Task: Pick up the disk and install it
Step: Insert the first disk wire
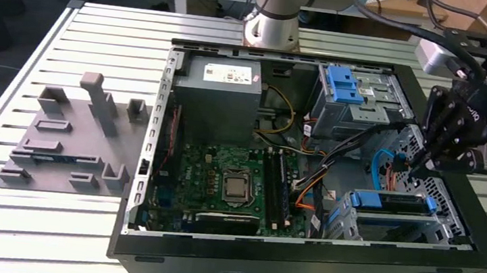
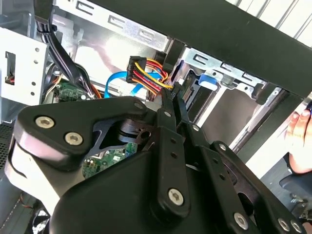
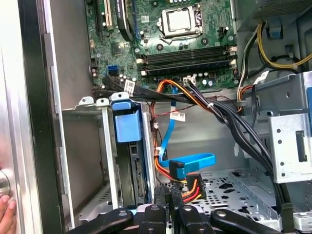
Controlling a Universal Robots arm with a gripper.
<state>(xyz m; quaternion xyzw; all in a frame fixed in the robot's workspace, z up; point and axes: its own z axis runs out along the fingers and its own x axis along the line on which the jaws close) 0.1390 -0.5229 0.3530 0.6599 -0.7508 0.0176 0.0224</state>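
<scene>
The disk (image 1: pixel 388 203), dark with a blue bracket round its edge, sits inside the metal drive cage (image 1: pixel 447 229) at the case's corner on the exterior view's right. In the first wrist view the disk (image 3: pixel 127 146) stands edge-on in the cage, its blue tab facing the motherboard. The second wrist view catches the blue tab (image 2: pixel 207 80) behind the fingers. My gripper (image 1: pixel 422 165) hangs inside the case just above the cage, its fingers (image 2: pixel 171 112) shut together. Their tips (image 3: pixel 169 195) are beside a black connector with red, yellow and orange wires (image 3: pixel 190 187).
The open computer case (image 1: pixel 302 265) lies on a slatted table. A grey power supply (image 1: pixel 221 90) sits at its far side, with the motherboard (image 1: pixel 230 182) below it. An upper bay holds another blue bracket (image 1: pixel 344 86). A grey slotted stand (image 1: pixel 71 139) lies outside. A person's hand (image 2: pixel 300 131) shows beside the case.
</scene>
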